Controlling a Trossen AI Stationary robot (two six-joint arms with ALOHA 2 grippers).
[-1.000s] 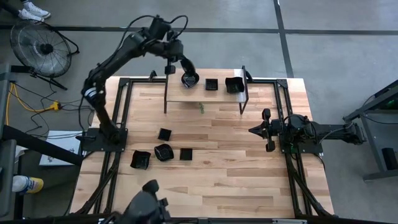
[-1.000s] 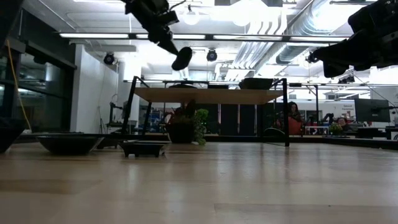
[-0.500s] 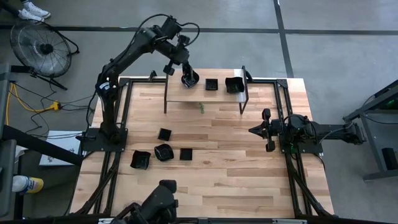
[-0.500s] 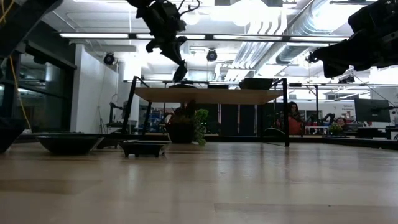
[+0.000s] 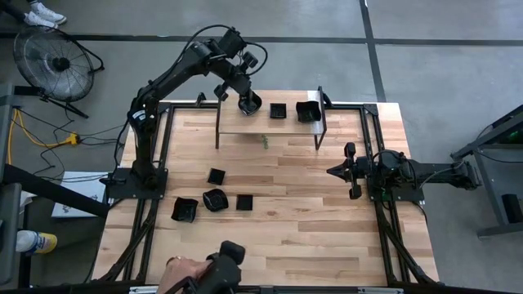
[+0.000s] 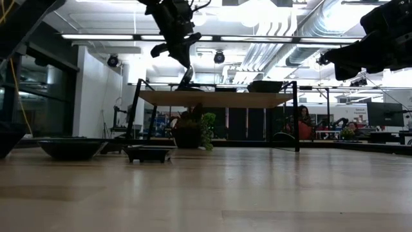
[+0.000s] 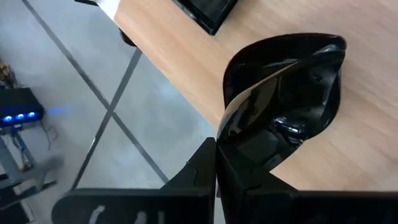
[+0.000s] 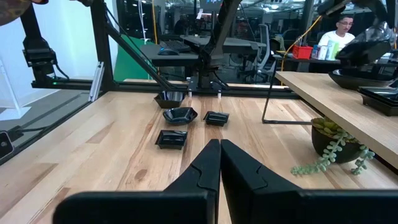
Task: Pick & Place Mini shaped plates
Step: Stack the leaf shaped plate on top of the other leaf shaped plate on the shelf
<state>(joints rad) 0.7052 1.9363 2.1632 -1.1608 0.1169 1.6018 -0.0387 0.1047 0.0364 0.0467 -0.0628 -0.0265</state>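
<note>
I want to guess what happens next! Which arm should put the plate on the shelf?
Left. The left gripper holds a mini plate right over the shelf; the right gripper waits beside it.

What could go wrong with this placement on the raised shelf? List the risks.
1. The plate in the left gripper sits close to the shelf edge with floor beyond; released tilted, it may slide off.
2. A square plate lies nearby on the shelf; a sideways move might bump it.
The right gripper waits over the table, fingers closed.
</note>
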